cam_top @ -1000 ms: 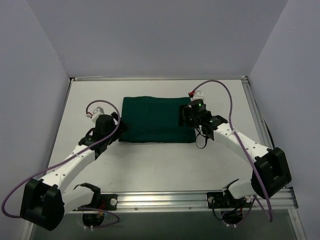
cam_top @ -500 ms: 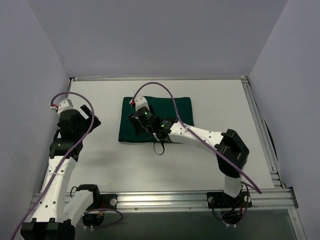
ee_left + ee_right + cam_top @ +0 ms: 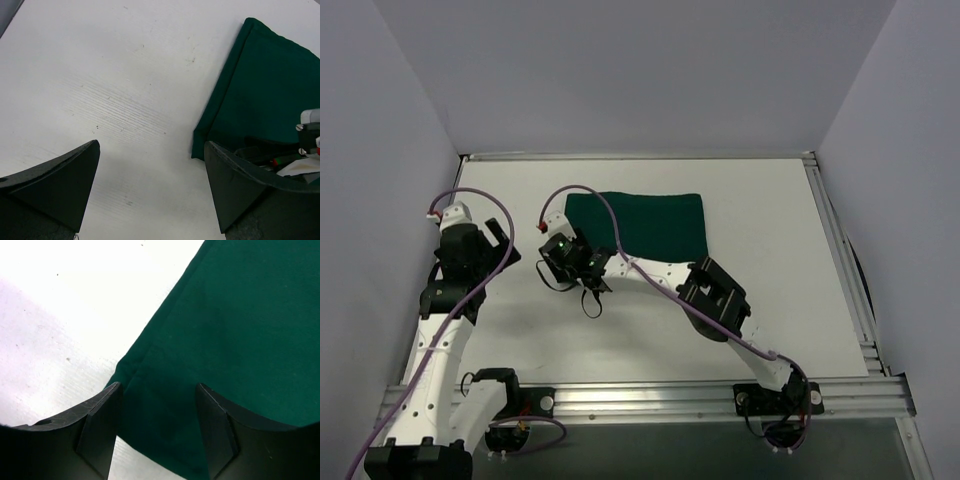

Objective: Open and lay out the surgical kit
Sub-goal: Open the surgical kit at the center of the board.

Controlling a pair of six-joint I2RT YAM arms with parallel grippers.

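surgical kit (image 3: 655,222) lies on the far middle of the white table (image 3: 770,300), a dark green cloth wrap folded into a flat rectangle; i see only cloth on every view.

top view: it gives me the whole layout. the left gripper (image 3: 480,240) hangs over bare table, well apart from the wrap's left edge. the right arm reaches across, and the right gripper (image 3: 568,262) covers the wrap's near-left corner, so that corner is hidden from above.

right wrist view: it shows what the top view hides. the wrap (image 3: 240,335) fills the upper right, with a folded edge running down to the corner between the two fingers. the right gripper (image 3: 157,390) stands at a middling width, its fingers astride that edge. i cannot tell whether they touch the cloth.

left wrist view: the left gripper (image 3: 152,150) is spread wide over bare table and holds nothing. the wrap (image 3: 270,95) shows a doubled hem along its left side, with part of the right gripper over its near corner.
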